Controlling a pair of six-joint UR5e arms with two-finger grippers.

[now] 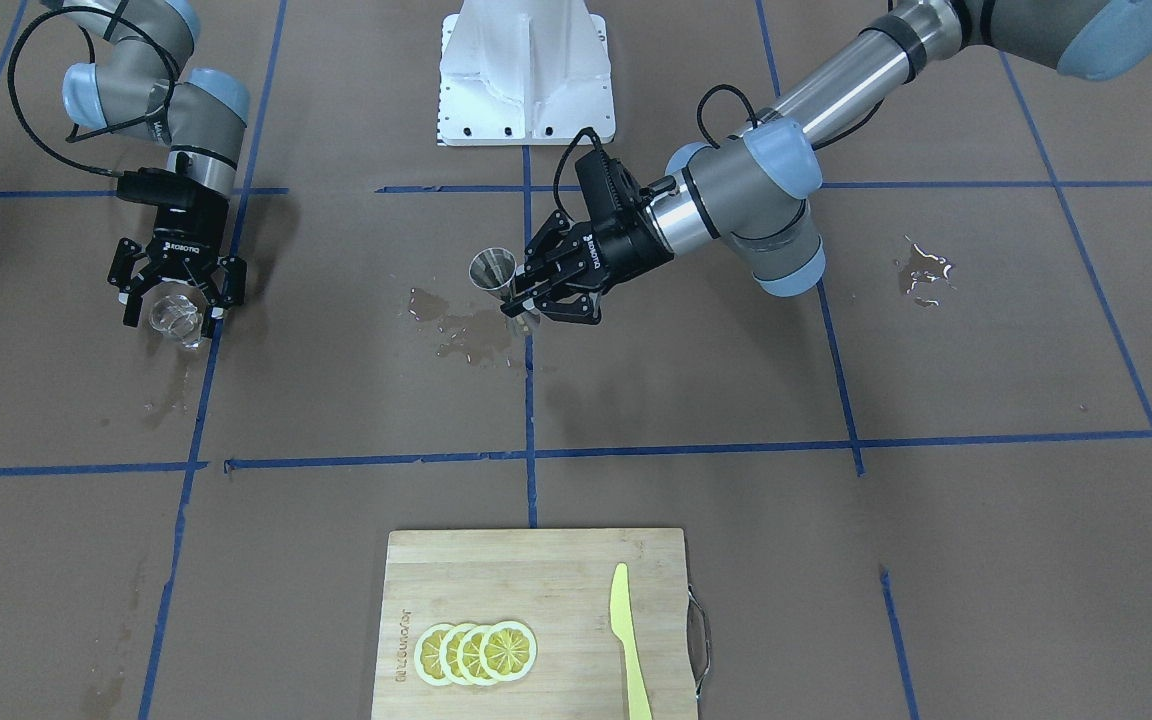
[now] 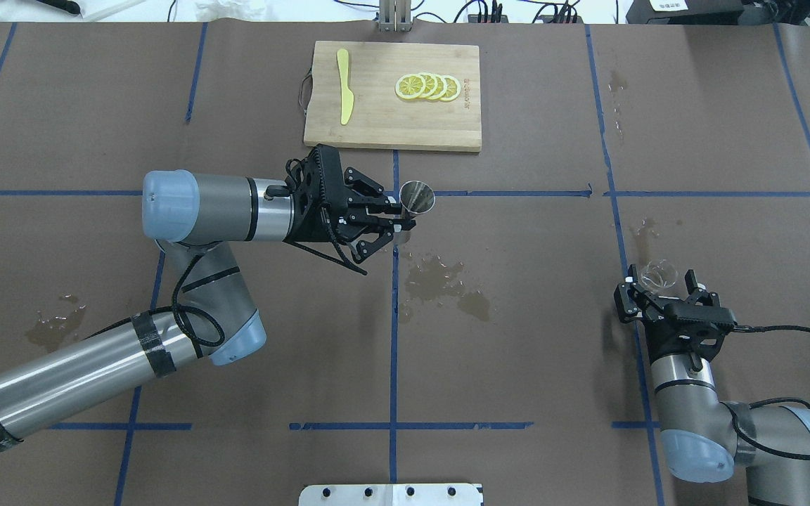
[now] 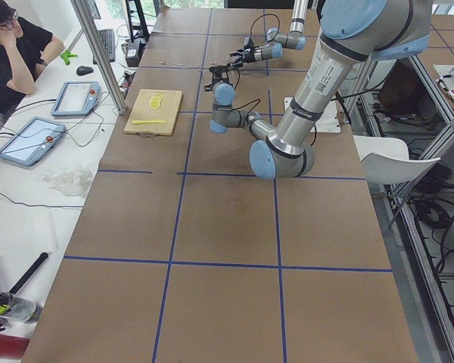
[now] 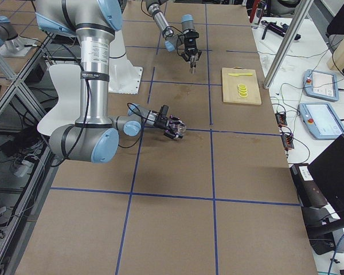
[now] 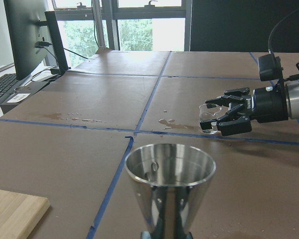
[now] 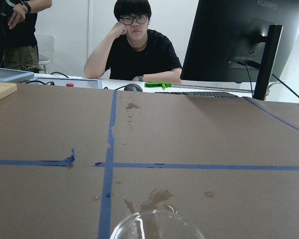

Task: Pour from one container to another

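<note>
Robot at 6 o'clock.

- Left tool (image 2: 399, 223) is clenched on the steel jigger (image 2: 417, 196) at its narrow waist.
- Jigger is upright, mouth up, near the centre of the tabletop (image 2: 531, 365).
- Wet patch (image 2: 440, 281) lies at the jigger's 5 o'clock.
- Clear tumbler (image 2: 658, 275) stands out toward 3 o'clock, well apart from the jigger.
- Right tool (image 2: 658, 284) is released, its fingers spread to either side of the tumbler.
- Cutting board (image 2: 377, 130) sits at 12 o'clock and carries lemon slices (image 2: 427, 86) and a yellow knife (image 2: 344, 86).
</note>
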